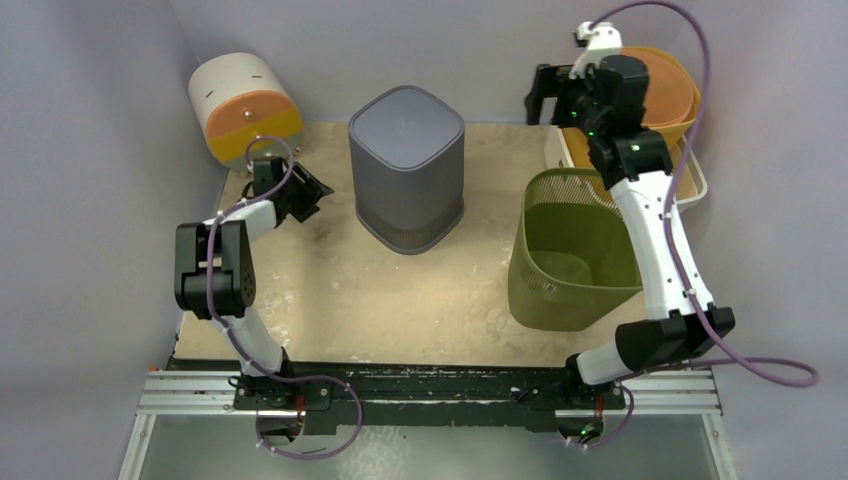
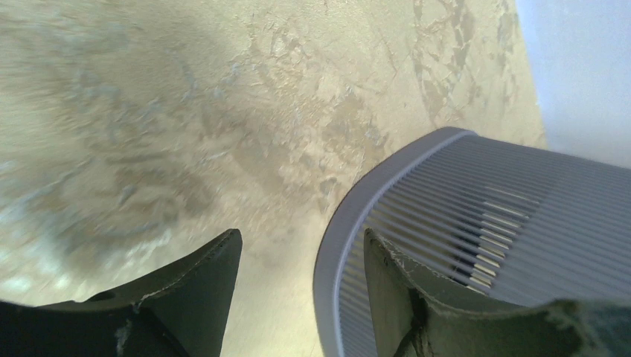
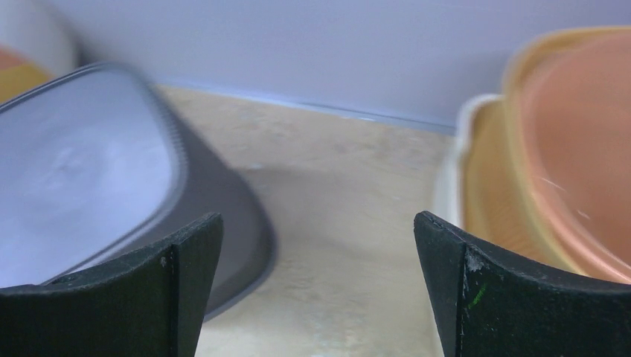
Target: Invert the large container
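Observation:
The large grey slatted container [image 1: 407, 165] stands at the back middle of the table with its closed base up and its rim on the table. My left gripper [image 1: 310, 190] is open and empty, just left of the container's lower rim, not touching it. In the left wrist view the rim and slats [image 2: 484, 223] lie behind the right finger of my left gripper [image 2: 301, 245]. My right gripper [image 1: 545, 95] is open and empty, raised at the back, right of the container. The right wrist view shows my right gripper [image 3: 318, 223] over bare table, the container [image 3: 82, 171] at left.
An olive mesh basket [image 1: 575, 250] stands upright under the right arm. Orange bowls [image 1: 670, 90] sit in a white tub [image 1: 555, 145] at the back right corner. A white and orange drum-shaped drawer unit [image 1: 245, 110] is at the back left. Walls close in on three sides.

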You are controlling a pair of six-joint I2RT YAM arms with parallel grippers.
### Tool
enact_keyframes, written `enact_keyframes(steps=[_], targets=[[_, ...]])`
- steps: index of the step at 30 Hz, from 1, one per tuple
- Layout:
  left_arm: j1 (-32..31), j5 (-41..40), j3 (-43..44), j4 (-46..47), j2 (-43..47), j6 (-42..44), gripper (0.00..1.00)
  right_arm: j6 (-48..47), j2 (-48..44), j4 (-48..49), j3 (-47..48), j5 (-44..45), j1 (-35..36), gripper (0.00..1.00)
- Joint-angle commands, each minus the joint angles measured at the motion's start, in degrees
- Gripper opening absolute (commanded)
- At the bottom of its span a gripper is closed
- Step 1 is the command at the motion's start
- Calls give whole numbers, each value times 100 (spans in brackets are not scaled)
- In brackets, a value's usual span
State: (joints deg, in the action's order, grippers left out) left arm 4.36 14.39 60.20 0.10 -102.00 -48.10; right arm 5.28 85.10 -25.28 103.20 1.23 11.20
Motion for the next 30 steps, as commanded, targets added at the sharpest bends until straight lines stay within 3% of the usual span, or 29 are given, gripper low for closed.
enact_keyframes(steps=[1, 10, 18, 30], targets=[[39, -484, 825, -1233, 903, 822, 59, -123, 378, -162, 274, -704, 664, 100], [38, -820, 2885, -1684, 1646, 1309, 60, 242, 603, -274, 39, -2110, 795, 100], [39, -1109, 3541, -1466, 2078, 1338, 62, 1110, 1094, 619, -283, -3445, 823, 100], [39, -1359, 4678, -1788, 1892, 1838, 64, 1585, 2976, 614, 1504, -3840, 1506, 100]])
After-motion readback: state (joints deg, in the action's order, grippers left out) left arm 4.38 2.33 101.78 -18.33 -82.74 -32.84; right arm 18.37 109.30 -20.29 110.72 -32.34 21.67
